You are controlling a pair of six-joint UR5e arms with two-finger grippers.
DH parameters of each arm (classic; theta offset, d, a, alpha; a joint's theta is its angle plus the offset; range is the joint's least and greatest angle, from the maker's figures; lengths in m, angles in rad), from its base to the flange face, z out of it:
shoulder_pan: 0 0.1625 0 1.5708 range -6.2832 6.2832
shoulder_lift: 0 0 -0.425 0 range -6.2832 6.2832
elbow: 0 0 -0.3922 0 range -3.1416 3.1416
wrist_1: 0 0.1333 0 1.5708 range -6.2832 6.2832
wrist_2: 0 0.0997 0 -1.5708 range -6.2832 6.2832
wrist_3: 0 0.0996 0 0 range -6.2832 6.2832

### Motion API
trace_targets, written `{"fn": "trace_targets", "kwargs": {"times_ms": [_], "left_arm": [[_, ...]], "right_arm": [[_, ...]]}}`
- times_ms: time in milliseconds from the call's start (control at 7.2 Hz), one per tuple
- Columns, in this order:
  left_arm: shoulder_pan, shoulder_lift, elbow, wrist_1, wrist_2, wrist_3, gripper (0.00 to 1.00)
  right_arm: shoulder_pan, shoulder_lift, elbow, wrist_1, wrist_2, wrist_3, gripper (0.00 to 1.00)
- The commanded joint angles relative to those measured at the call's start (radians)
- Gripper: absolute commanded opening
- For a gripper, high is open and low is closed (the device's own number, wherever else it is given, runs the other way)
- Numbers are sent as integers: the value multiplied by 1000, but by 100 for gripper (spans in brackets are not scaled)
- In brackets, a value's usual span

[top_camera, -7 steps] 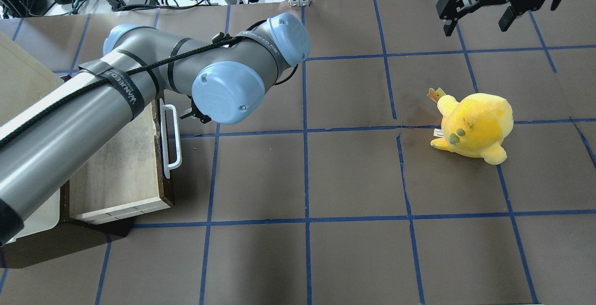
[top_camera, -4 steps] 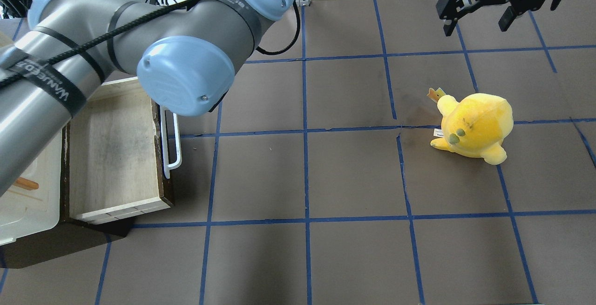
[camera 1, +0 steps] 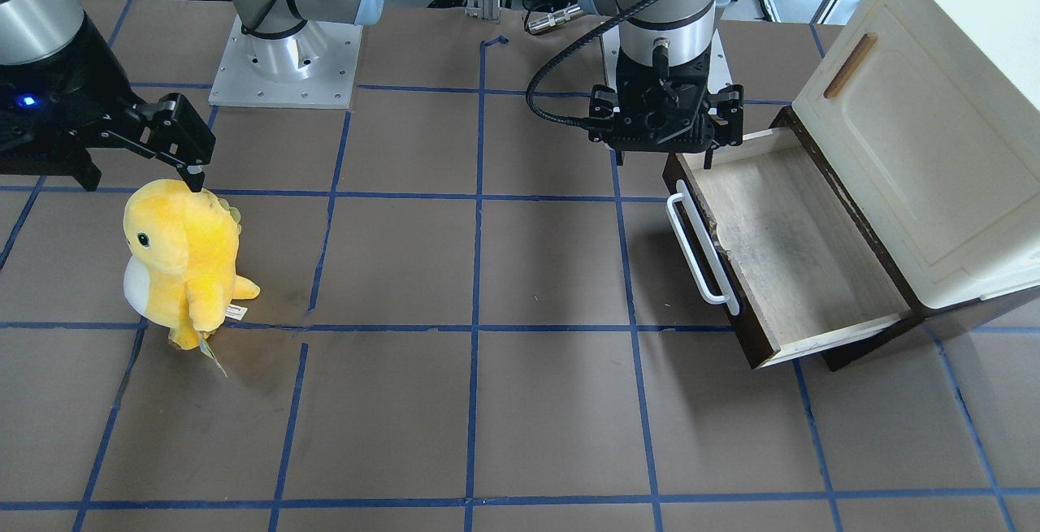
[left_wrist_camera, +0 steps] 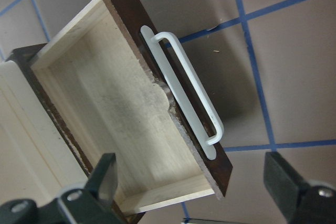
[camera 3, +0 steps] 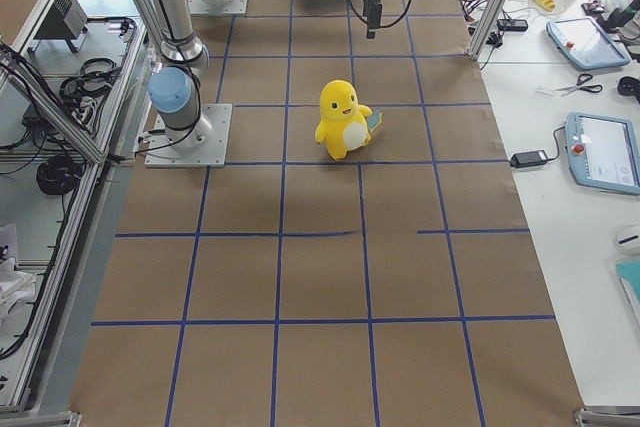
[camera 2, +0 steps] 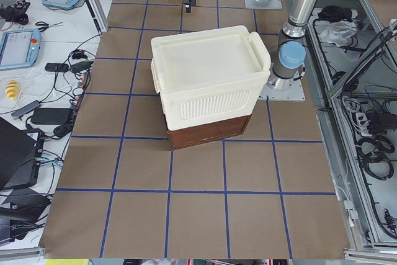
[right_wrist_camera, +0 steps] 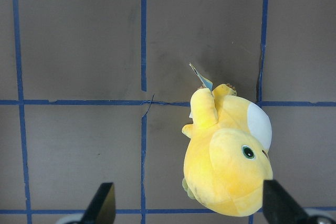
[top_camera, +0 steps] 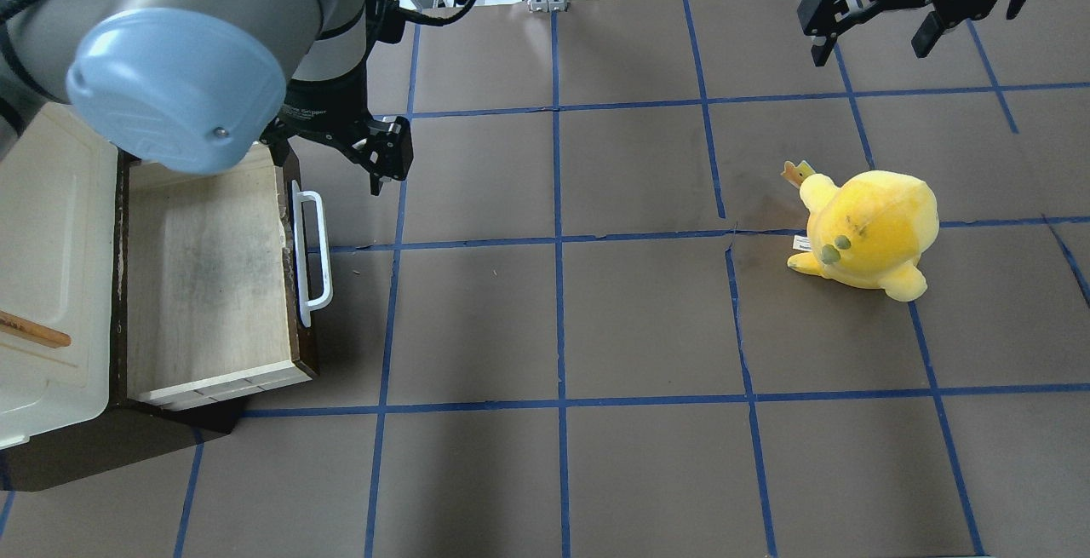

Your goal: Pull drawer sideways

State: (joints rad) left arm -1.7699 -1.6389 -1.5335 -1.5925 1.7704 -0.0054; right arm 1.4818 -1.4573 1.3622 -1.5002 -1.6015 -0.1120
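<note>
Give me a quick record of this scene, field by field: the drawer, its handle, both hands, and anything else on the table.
drawer: pulled out of the cream cabinet, pale wood inside, nothing in it
handle: white bar on the dark front, nothing gripping it
left hand: open, raised by the drawer's end nearer the robot, holding nothing
right hand: open, raised above the table, holding nothing
other item: yellow plush toy, upright, far from the drawer

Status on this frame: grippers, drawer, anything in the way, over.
Left gripper open, hovering by drawer front, holding nothing. Right gripper open, raised above yellow plush. Drawer pulled out, empty. Nothing seen blocking it.
</note>
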Motion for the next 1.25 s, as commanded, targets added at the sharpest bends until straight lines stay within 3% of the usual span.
{"fn": "trace_targets", "kwargs": {"times_ms": [0, 417, 1111], "left_arm": [[17, 10, -8, 101, -118, -33, 100], [33, 4, 4, 129, -149, -212, 100], [37, 8, 1, 120, -144, -223, 100]], "right_arm": [[0, 0, 0, 0, 0, 0, 100], [0, 0, 0, 0, 0, 0, 100], [0, 0, 0, 0, 0, 0, 100]]}}
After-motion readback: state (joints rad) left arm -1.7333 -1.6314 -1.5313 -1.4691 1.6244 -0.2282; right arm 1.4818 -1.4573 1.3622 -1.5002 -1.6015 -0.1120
